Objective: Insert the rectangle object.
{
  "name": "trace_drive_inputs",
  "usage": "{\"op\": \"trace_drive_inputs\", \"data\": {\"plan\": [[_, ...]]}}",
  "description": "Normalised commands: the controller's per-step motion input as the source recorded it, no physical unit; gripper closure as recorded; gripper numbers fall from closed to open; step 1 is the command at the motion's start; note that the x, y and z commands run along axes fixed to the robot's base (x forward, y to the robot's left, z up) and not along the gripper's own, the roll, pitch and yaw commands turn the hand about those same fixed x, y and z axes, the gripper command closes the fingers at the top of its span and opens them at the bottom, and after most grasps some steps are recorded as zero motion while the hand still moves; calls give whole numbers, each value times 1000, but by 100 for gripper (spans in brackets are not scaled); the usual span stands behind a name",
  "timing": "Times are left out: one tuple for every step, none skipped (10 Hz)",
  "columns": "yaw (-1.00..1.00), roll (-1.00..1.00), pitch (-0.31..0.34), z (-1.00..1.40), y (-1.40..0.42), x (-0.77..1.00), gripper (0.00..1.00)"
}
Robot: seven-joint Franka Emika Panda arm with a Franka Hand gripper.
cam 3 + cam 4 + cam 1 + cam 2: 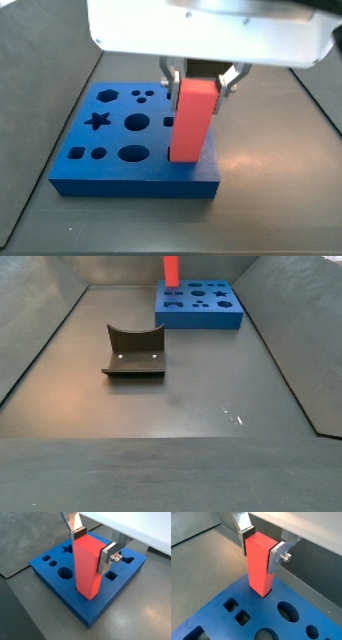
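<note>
Silver finger plates of the gripper (93, 546) are closed against the upper end of the rectangle object (88, 567), one plate on each of two opposite faces, with the dark pads pressed to the red-pink surface. The grip shows in both wrist views and again in a side view (198, 78).

The rectangle object stands upright, its long axis vertical, and its lower end has entered a hole in the top face of the blue board (73, 599). In a side view (193, 120) the block stands on the right part of the board, to the right of the star, round and hexagon holes (135, 123).

In a side view the fixture (134, 352) stands on the grey floor (201, 406), well apart from the blue board (201, 308) and to its left; the block (171, 270) rises from the board's left part there.
</note>
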Motion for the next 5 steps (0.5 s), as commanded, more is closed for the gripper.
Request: {"op": "trace_drive_inputs", "data": {"plan": [[154,49,-46,-320,0,-34,100],[131,0,-66,-254,0,-49,100],[57,-17,-133,-31,0,0,100],[11,-6,-101,-31,0,-66,100],[0,0,0,0,0,0,100]]}}
